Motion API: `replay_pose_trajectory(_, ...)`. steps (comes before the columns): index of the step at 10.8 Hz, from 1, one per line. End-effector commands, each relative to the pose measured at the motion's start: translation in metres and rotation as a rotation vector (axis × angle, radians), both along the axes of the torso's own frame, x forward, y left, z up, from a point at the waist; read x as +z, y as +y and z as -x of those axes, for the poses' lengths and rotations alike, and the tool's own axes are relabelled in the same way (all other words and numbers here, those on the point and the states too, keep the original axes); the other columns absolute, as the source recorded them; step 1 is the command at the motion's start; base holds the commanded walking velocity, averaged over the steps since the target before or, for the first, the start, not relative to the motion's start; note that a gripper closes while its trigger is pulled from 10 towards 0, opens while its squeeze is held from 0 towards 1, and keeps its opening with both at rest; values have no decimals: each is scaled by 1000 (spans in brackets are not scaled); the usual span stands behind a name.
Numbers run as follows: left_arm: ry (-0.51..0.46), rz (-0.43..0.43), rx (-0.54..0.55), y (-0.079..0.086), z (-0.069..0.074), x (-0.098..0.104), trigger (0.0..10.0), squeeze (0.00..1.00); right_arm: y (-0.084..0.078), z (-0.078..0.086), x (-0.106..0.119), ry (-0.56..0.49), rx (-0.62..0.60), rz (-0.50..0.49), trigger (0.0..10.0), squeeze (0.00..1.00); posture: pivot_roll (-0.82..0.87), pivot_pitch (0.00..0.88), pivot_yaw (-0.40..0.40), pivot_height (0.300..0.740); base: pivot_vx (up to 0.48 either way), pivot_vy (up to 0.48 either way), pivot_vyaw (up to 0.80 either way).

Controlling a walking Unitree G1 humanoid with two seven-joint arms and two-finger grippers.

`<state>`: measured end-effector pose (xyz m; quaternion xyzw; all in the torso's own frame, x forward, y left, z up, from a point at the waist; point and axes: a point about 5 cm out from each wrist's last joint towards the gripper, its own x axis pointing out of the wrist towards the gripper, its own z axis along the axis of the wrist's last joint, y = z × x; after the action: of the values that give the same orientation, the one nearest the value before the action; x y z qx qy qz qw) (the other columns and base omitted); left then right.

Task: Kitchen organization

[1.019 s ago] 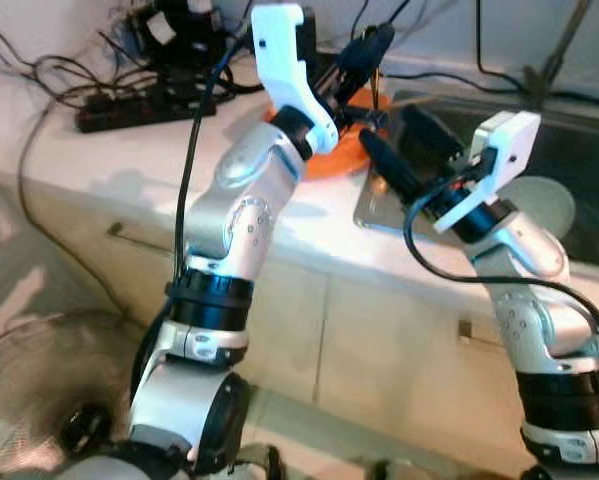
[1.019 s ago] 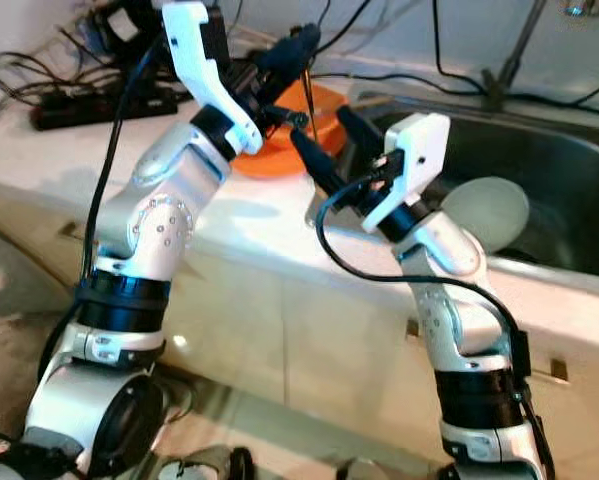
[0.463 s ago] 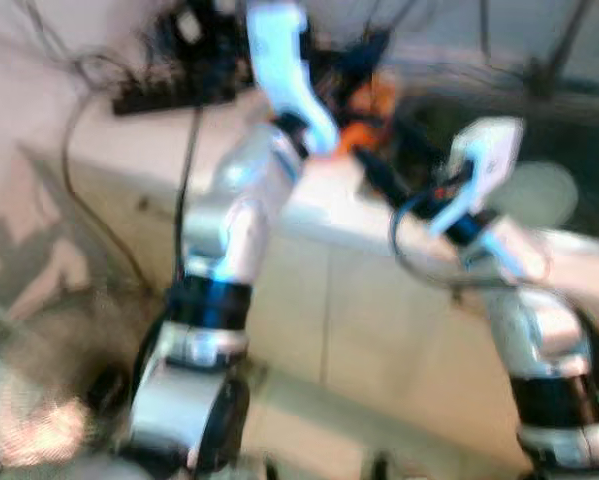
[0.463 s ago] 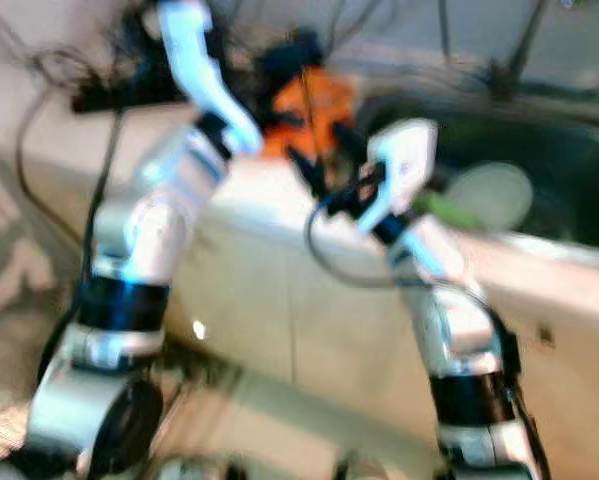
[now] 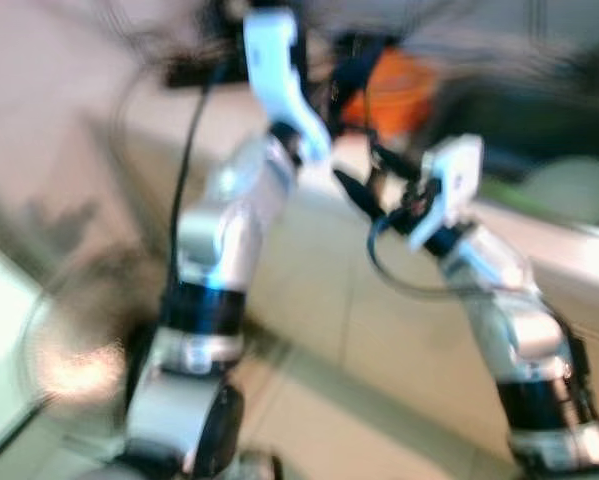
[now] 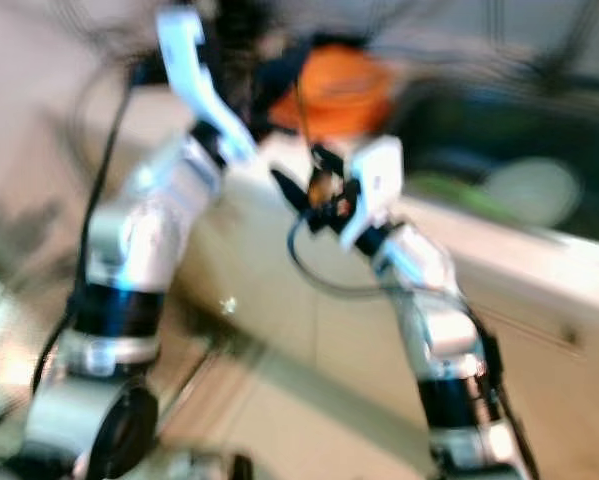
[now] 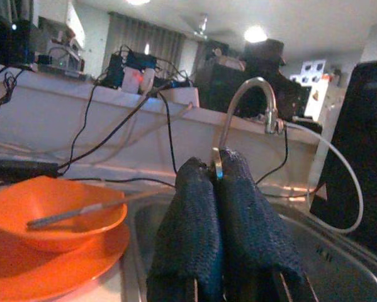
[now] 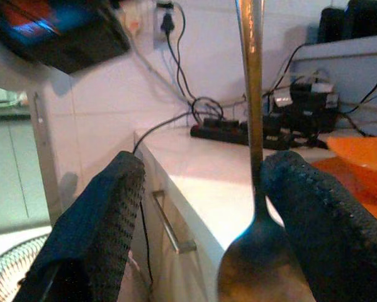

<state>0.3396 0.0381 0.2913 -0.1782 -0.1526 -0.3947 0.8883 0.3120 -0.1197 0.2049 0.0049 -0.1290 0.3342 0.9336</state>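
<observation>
While the open right gripper (image 8: 194, 220) brackets a hanging spoon (image 8: 254, 251) without pinching it, the left gripper (image 7: 216, 189) clenches its thin handle above; it looks light, stiff and slippery, best gripped mid-handle. Behind the grippers on the counter, an orange bowl (image 7: 50, 211) on an orange plate (image 7: 56, 270) holds a utensil (image 7: 81, 211).

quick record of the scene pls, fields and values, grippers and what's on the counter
left gripper: shut, pinching a thin metal handle end, apparently the spoon's
right gripper: open, one finger on each side of the spoon
spoon: hanging upright, bowl end down
orange bowl: on the orange plate, beside the sink
utensil: lying in the orange bowl
faucet: over the sink
head views: blurred
</observation>
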Motion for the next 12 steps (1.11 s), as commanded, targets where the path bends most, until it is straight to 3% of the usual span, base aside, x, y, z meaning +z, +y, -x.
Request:
replay_pose_trajectory(1,-9,-3,-27,-1,2,3,10000,0,4,-1,-1,-1,-1,9,10000,0,17,53,61,740,0,0,0)
replay_pose_trajectory(8,18,-52,-88,-4,7,-7,10000,0,7,-10,0,-17,-95,-21,10000,0,24,62,74,740,0,0,0)
replay_pose_trajectory(9,17,-52,-90,-4,7,-6,10000,0,7,-10,-1,-16,-98,-21,4275,0,25,61,76,740,0,0,0)
replay_pose_trajectory(10,15,-52,-92,-4,7,-6,10000,0,7,-11,-2,-14,-99,-25,0,0,26,61,77,740,0,0,0)
replay_pose_trajectory(12,13,-49,-94,-4,8,-5,10000,0,11,-9,-5,-9,-80,-11,0,0,28,63,78,740,0,0,0)
